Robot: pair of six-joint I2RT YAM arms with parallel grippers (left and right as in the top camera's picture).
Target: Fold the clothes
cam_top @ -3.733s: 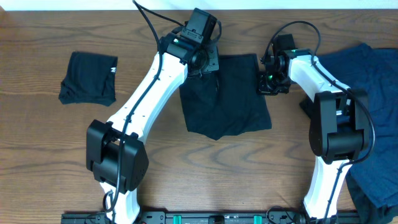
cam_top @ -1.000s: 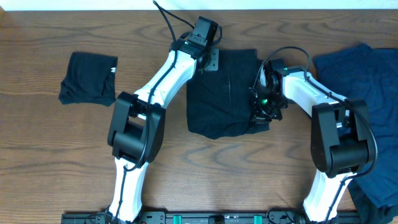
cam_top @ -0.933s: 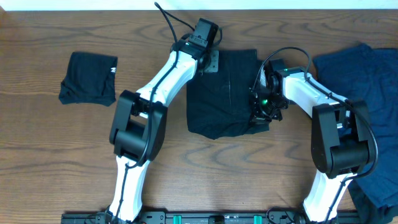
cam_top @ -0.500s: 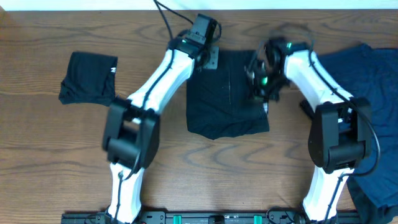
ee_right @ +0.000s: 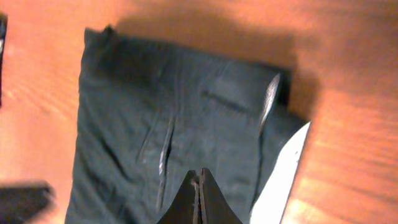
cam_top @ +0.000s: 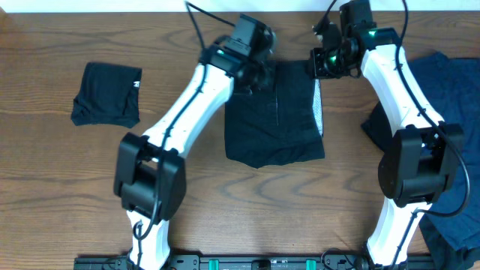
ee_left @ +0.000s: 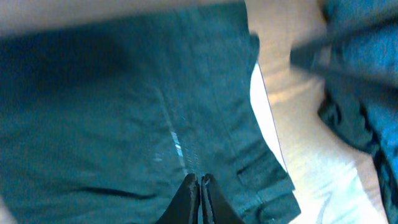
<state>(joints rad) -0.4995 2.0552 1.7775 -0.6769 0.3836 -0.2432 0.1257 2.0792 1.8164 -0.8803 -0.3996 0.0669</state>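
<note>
One of the clothes, a black garment (cam_top: 274, 112), lies flat at the table's middle, with a white lining strip (cam_top: 320, 112) showing along its right edge. My left gripper (cam_top: 261, 73) is over its top left corner. In the left wrist view this gripper (ee_left: 200, 179) is shut above the dark cloth (ee_left: 124, 106), and I see nothing pinched. My right gripper (cam_top: 319, 64) hangs by the top right corner. The right wrist view shows it (ee_right: 198, 173) shut and empty, raised over the garment (ee_right: 155, 124).
A small folded black garment (cam_top: 107, 94) with a white tag lies at the far left. A rumpled pile of navy blue clothes (cam_top: 450, 90) covers the right side and runs down to the front right edge. Bare wood table (cam_top: 60, 172) lies in front.
My right arm has lifted off the garment's right edge and swung back to its top right corner. The left jaws have come together. The white lining strip now shows.
</note>
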